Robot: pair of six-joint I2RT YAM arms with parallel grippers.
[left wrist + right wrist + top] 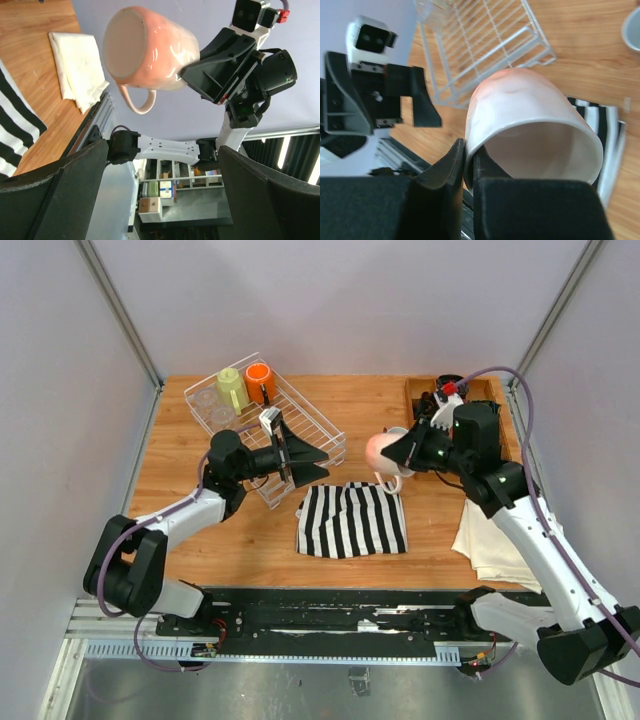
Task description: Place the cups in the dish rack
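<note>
My right gripper (397,452) is shut on the rim of the pale pink mug (378,452) and holds it on its side above the table, handle down, bottom toward the left arm. In the right wrist view the fingers (451,172) pinch the mug's wall (530,107). My left gripper (308,456) is open and empty, facing the mug (150,47) from a short way off. The white wire dish rack (300,420) holds the yellow-green mug (232,388), the orange mug (260,382) and two clear tumblers (212,408). The dusty-pink mug is not clearly seen.
A black-and-white striped cloth (352,520) lies under the mug. A folded beige cloth (490,540) lies at the right. The wooden tray (415,390) stands at the back right. A pale cup rim (633,30) shows at the right wrist view's edge.
</note>
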